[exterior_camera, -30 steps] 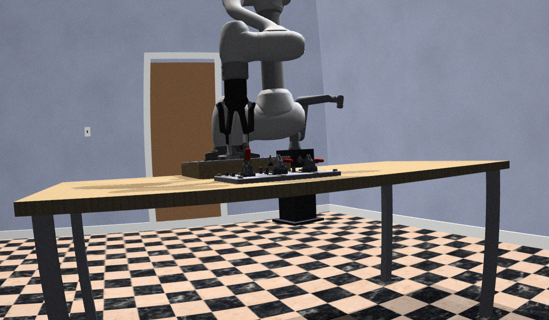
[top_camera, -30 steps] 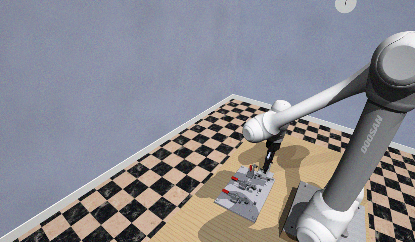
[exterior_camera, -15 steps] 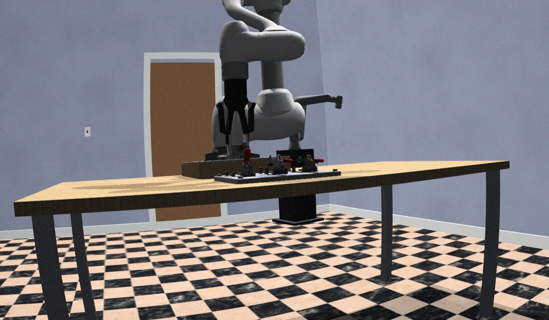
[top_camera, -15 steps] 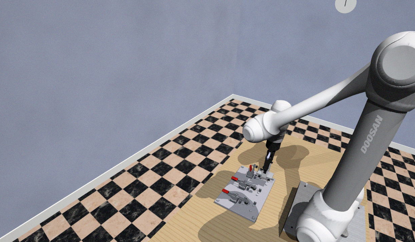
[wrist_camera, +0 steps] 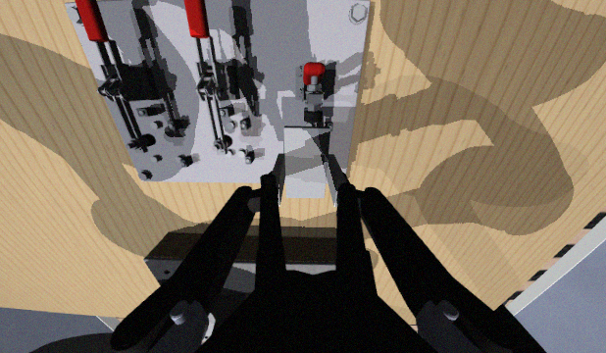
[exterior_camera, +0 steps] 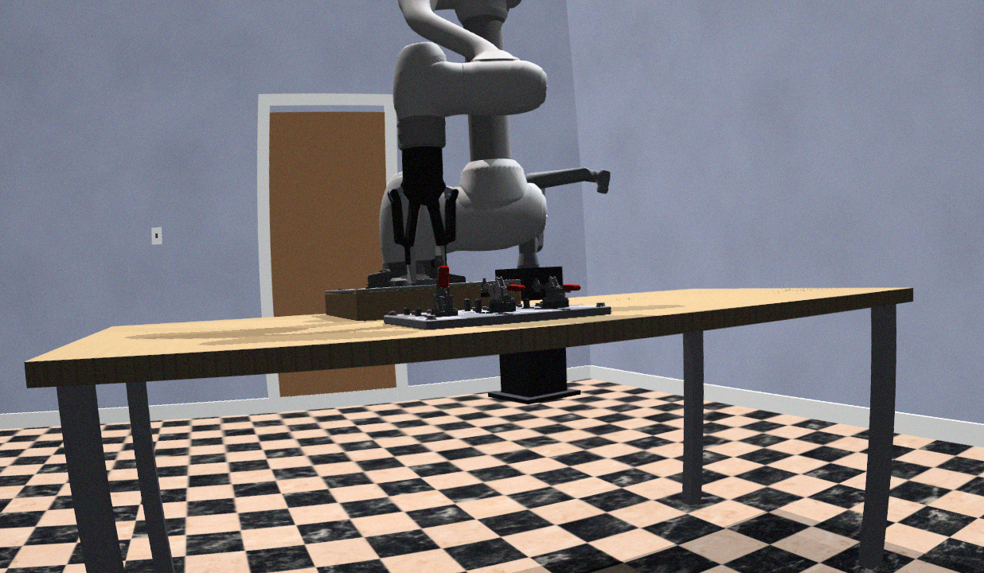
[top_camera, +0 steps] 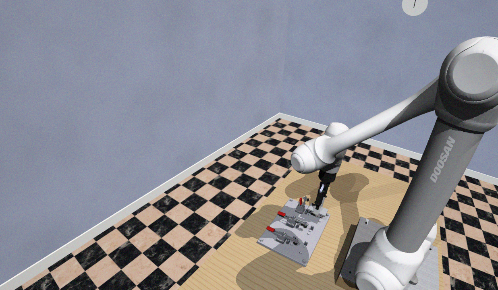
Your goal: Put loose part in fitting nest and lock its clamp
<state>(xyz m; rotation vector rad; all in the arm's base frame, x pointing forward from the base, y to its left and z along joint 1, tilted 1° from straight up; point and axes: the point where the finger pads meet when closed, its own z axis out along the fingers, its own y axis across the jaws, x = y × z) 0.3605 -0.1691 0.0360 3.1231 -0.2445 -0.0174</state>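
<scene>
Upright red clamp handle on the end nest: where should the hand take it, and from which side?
Judgement only: go for the red tip, the topmost and freest part of the clamp, coming down from above. It stands upright, unlike the two flat handles beside it, so the top is open. The hand is shut on the grey part, so release that first.

Even bright light, soft layered arm shadows on table point(top_camera: 369, 194), sharp focus

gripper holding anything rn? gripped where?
Yes. The gripper is shut on the flat grey part, fingers pinching its two long side edges at the end away from the upright red-handled clamp.
</scene>
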